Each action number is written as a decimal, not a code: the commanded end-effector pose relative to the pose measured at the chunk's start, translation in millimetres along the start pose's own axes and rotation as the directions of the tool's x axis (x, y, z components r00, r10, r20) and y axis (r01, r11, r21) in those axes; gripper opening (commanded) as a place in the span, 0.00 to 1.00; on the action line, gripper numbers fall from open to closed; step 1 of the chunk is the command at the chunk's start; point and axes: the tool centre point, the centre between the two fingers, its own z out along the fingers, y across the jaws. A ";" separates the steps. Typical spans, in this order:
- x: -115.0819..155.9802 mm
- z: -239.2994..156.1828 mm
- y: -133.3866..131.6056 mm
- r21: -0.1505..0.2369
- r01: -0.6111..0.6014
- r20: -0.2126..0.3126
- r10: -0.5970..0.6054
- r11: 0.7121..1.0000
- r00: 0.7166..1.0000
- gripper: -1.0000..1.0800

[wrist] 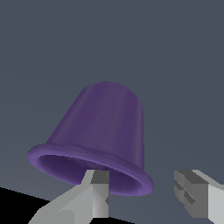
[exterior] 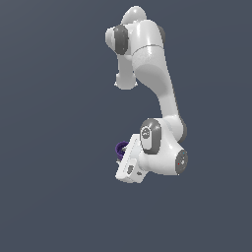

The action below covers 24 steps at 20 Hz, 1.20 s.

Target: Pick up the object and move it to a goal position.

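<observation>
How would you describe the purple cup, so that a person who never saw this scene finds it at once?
Follow the white robot arm down to its gripper at the lower end. The purple cup peeks out just beside it, toward the exterior view's left. It is the only coloured thing, small, with a flared rim, against plain grey.

Showed a purple cup (wrist: 103, 131) filling the middle of the wrist view, closed rounded end pointing away from the camera, flared rim and hollow mouth turned toward it. Reached in with the pincer (wrist: 146, 192): one grey fingertip (wrist: 99, 192) overlapping the near edge of the rim, the other fingertip (wrist: 192, 197) standing apart from the cup, off to its side. Jaws spread, gap between them wide. Backed by plain grey-blue, with a black wedge in one corner.
</observation>
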 end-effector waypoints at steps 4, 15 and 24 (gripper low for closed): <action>0.0 2.3 0.2 -0.001 0.000 0.000 0.000 1.000 1.000 0.00; -4.7 -2.5 3.0 -0.009 -0.010 -0.004 0.010 1.000 1.000 0.00; -76.1 -65.2 34.6 -0.112 -0.150 -0.076 0.142 0.982 0.987 0.00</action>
